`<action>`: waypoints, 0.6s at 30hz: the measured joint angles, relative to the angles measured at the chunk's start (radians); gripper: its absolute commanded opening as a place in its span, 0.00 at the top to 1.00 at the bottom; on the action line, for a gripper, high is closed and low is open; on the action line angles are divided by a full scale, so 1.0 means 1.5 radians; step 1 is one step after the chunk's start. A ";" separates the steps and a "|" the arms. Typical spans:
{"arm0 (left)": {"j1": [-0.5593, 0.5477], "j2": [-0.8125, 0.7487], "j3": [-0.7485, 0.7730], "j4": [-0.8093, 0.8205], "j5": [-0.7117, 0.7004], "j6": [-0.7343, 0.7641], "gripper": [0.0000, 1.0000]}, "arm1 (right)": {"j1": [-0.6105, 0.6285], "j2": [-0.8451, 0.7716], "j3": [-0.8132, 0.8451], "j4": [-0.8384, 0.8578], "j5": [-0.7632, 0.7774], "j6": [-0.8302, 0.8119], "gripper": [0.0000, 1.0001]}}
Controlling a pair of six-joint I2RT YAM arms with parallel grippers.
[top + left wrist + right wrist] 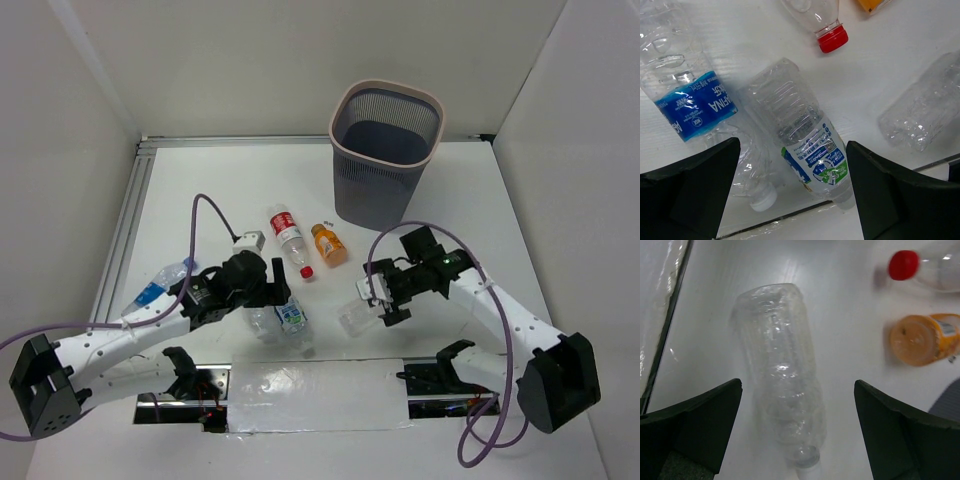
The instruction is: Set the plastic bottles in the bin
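My left gripper [792,150] [265,288] hangs open over the green-blue-labelled bottle [802,145] [292,318], which lies flat between its fingers, untouched. The blue-labelled bottle [687,100] [152,293] lies to its left. My right gripper [798,385] [383,302] is open above the unlabelled clear bottle [782,385] [357,316], its cap end nearest the wrist camera; nothing is held. The red-capped bottle [286,232] and the stubby orange bottle [329,245] [922,337] lie further back. The mesh bin [375,190] stands upright at the back, right of centre.
A strip of clear tape [310,385] crosses the near table edge between the arm bases. An aluminium rail [125,225] runs along the left side. White walls close in the left, back and right.
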 measured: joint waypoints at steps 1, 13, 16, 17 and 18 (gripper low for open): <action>-0.002 -0.001 0.000 -0.004 -0.002 -0.007 0.00 | 0.014 0.006 -0.012 0.003 0.005 -0.014 0.00; -0.012 -0.033 0.000 -0.030 -0.006 -0.051 0.00 | 0.091 0.140 -0.102 0.180 0.135 -0.028 0.37; -0.012 -0.046 0.000 -0.034 -0.012 -0.055 0.00 | 0.092 0.148 -0.104 0.210 0.143 -0.021 0.57; -0.012 -0.050 0.000 -0.036 -0.016 -0.059 0.00 | 0.092 0.148 -0.100 0.210 0.143 -0.021 0.61; -0.012 -0.053 0.000 -0.037 -0.021 -0.064 0.00 | 0.092 0.148 -0.093 0.205 0.143 -0.019 0.69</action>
